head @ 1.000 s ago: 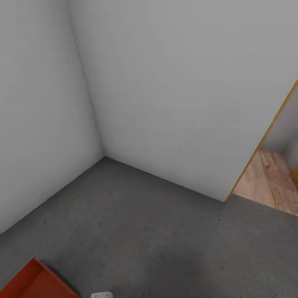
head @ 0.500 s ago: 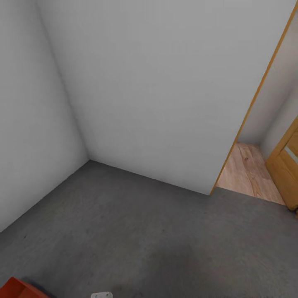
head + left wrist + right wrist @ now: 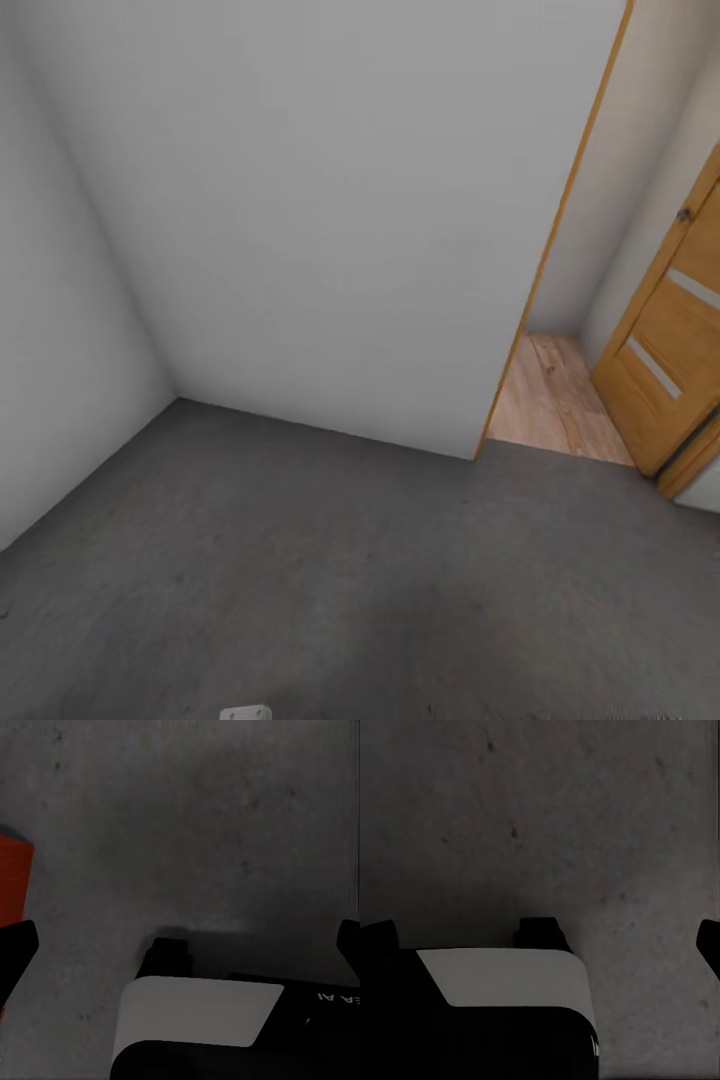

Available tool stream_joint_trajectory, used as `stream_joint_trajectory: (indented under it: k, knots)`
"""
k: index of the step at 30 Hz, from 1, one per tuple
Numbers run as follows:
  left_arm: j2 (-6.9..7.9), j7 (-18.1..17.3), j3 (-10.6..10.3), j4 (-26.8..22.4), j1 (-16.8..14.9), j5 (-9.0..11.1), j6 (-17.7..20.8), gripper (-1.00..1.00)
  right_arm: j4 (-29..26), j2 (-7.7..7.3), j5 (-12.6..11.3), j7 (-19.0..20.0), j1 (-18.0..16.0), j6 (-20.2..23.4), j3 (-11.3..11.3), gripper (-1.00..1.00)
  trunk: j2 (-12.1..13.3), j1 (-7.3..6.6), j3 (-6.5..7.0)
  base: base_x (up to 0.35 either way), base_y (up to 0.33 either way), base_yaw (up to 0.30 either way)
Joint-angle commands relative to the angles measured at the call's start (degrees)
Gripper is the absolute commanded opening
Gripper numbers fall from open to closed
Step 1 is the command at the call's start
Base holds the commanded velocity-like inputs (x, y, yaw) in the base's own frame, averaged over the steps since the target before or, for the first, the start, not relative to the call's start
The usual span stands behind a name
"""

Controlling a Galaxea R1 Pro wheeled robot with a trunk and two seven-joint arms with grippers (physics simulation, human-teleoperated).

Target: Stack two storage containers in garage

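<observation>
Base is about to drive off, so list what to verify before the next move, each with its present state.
1. Left hand open and empty: ok, fingers wide apart, bare concrete between them.
2. Right hand open and empty: ok, same.
3. A storage container in the garage: ok, its orange-red corner lies against the grey floor in the left wrist view.
4. Stack finished: cannot tell from that corner.
5. Doorway passable: ok, the door stands swung aside, wood planks beyond.
</observation>
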Motion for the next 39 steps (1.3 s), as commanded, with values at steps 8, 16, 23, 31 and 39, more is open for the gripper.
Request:
stream_joint_trajectory:
  k: [8,16,23,31,39]
  knots:
    - [-0.01,0.15,-0.02,-0.03,-0.02,0.35,0.07,1.0,0.18,-0.04,-0.53,-0.11,-0.06,-0.29,0.47,1.0,-0.02,0.0,-0.04,0.0,0.0,-0.229]
    - [-0.01,0.15,-0.02,-0.03,-0.02,0.35,0.07,1.0,0.18,0.04,-0.53,-0.13,-0.07,-0.29,0.47,1.0,-0.02,0.0,-0.04,0.0,0.0,-0.22]
    - [-0.01,0.15,-0.02,-0.03,-0.02,0.35,0.07,1.0,0.18,0.05,-0.53,-0.04,-0.06,-0.29,0.47,1.0,-0.02,0.0,-0.04,0.0,0.0,-0.211]
    - [-0.01,0.15,-0.02,-0.03,-0.02,0.35,0.07,1.0,0.18,0.06,-0.53,-0.04,-0.06,-0.29,0.47,1.0,-0.02,0.0,-0.04,0.0,0.0,-0.212]
    - [-0.01,0.15,-0.02,-0.03,-0.02,0.35,0.07,1.0,0.18,-0.06,-0.53,-0.13,-0.06,-0.37,0.46,1.0,-0.02,0.0,-0.03,0.0,0.0,-0.1]
